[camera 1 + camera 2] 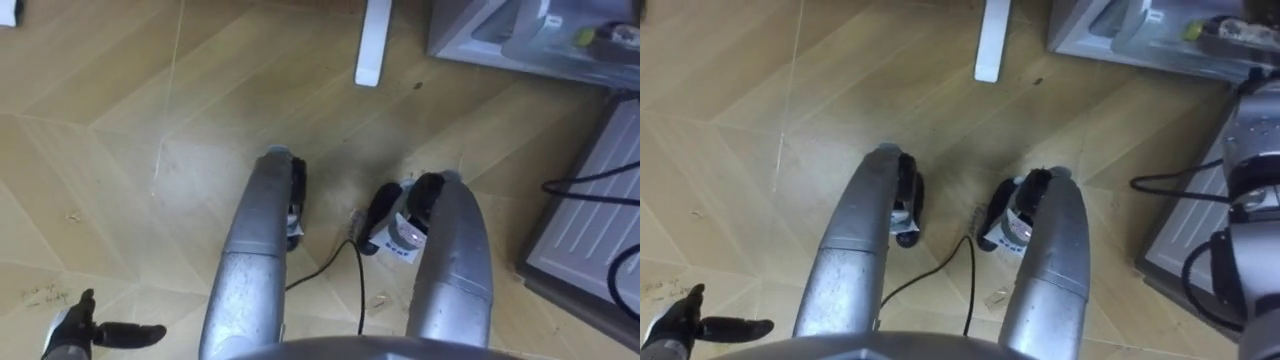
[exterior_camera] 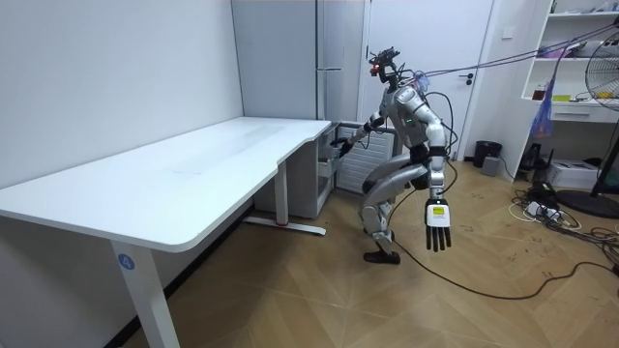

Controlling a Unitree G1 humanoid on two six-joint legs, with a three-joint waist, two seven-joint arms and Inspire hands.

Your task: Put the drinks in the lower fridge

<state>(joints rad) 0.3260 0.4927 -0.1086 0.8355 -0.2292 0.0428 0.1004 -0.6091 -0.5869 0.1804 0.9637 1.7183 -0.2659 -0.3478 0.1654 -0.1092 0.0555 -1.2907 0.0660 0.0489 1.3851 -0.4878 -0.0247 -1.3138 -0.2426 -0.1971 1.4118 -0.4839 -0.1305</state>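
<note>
The left robot hand (image 1: pixel 95 333) hangs with fingers straight above the wooden floor (image 1: pixel 100 150), while the right robot hand (image 2: pixel 340 147), fingers open, reaches into the open lower fridge (image 1: pixel 470 40).

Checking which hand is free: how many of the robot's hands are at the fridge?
1. The right hand reaches to the lower part of the fridge; the left hand hangs at its side, open and empty.
</note>
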